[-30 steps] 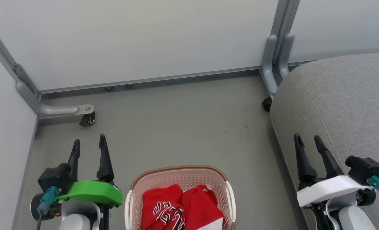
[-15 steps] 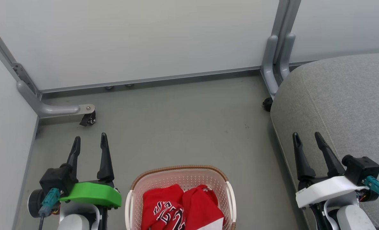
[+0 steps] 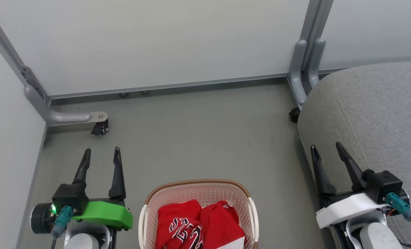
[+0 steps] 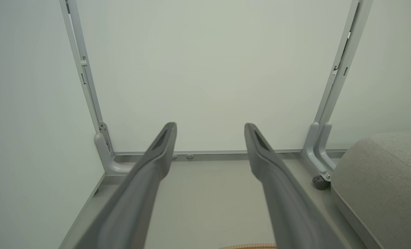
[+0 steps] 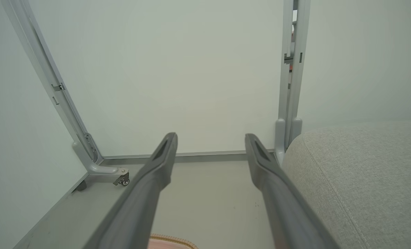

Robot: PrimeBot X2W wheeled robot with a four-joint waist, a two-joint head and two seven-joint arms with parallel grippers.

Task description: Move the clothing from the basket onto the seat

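Note:
A cream perforated basket [image 3: 163, 195] with a brown rim stands on the floor at the bottom centre of the head view. Red clothing [image 3: 200, 226] lies bundled inside it, one piece with black-and-white lettering, one with a white panel. The grey fabric seat [image 3: 375, 114] rises at the right and shows as well in the wrist views [image 4: 385, 180] [image 5: 361, 176]. My left gripper [image 3: 101, 152] hangs open to the left of the basket, empty. My right gripper [image 3: 326, 147] is open at the seat's left edge, empty. Slivers of the basket's rim [image 4: 250, 246] [image 5: 172, 239] peek in at the bottom.
Pale partition panels close off the back and left. Their grey metal feet carry castors [image 3: 99, 128] [image 3: 293, 114] on the grey floor [image 3: 198, 138]. A grey upright post [image 3: 307, 62] stands just behind the seat's corner.
The head camera has shifted, so the whole picture slid a little right and down. Both grippers stay open; their wrists look slightly turned.

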